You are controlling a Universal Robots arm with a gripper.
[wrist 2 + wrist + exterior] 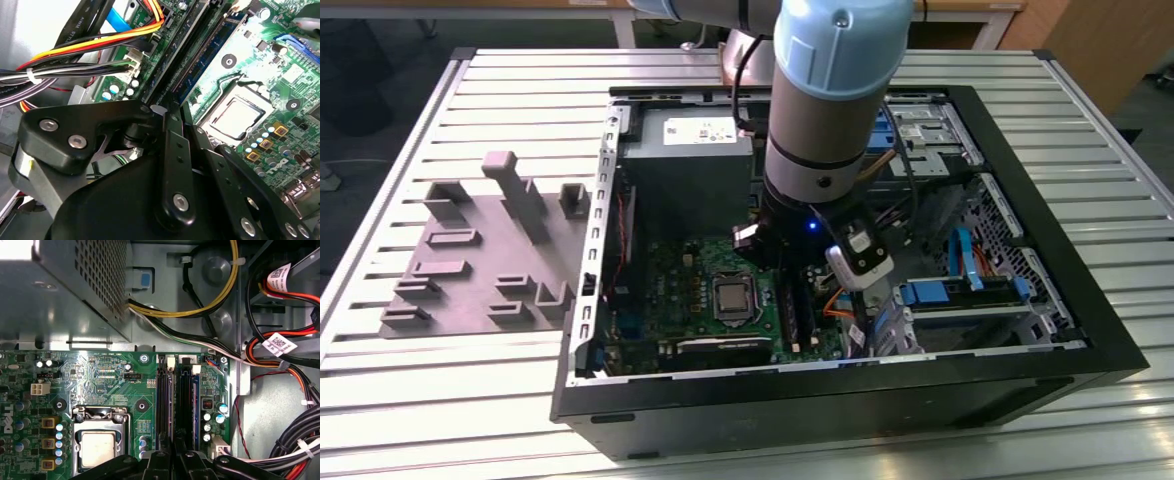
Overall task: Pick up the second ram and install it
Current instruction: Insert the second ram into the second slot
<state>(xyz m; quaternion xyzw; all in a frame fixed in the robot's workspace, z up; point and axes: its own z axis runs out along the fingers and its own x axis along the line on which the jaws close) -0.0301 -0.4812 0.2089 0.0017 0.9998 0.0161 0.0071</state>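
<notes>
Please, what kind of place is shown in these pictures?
Probably a robotics lab or test workbench: an open computer case lies on a slatted metal table, a grey fixture with holder blocks sits beside it, and the end effector hangs over the motherboard.

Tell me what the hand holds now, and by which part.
Most likely a memory stick, but by which part cannot be told: the hand sits over the long black slot rails of the green motherboard, and its black body hides the hold.

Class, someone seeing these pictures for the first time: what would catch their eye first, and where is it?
First the pale blue arm, reaching down into the open computer case on the slatted table. Next the green motherboard with its silver processor socket, and the black gripper poised right over the long memory slots beside that socket. Bright orange and yellow cables run past.
</notes>
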